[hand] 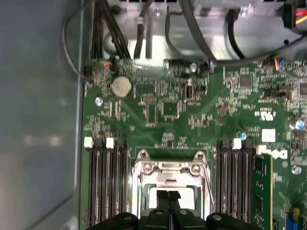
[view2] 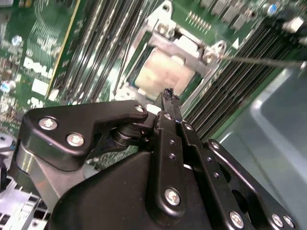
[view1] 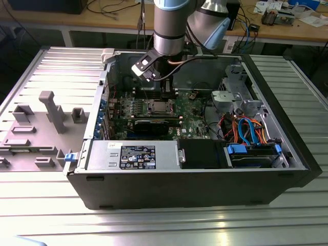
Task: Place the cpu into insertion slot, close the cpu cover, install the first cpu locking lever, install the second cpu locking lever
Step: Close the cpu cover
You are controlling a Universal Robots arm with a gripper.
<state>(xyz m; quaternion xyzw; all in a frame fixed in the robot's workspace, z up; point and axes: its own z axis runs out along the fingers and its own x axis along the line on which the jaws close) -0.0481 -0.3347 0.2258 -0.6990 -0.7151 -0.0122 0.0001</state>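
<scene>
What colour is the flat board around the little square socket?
The circuit board is green, clearest in the first wrist view.

I'm looking down past my gripper (view2: 169, 96), its black fingers pressed together, the tips hanging just over the near edge of the cpu cover (view2: 188, 47). The silvery cover lies flat on the green circuit board (view2: 29, 43), and through its square window I can see the pale metal face of the cpu (view2: 160, 72). Long dark memory slots (view2: 103, 43) flank the frame on both sides, a thin metal rod (view2: 261, 61) runs out from one of its corners across them, and a grey case wall (view2: 271, 129) lies beyond.
</scene>
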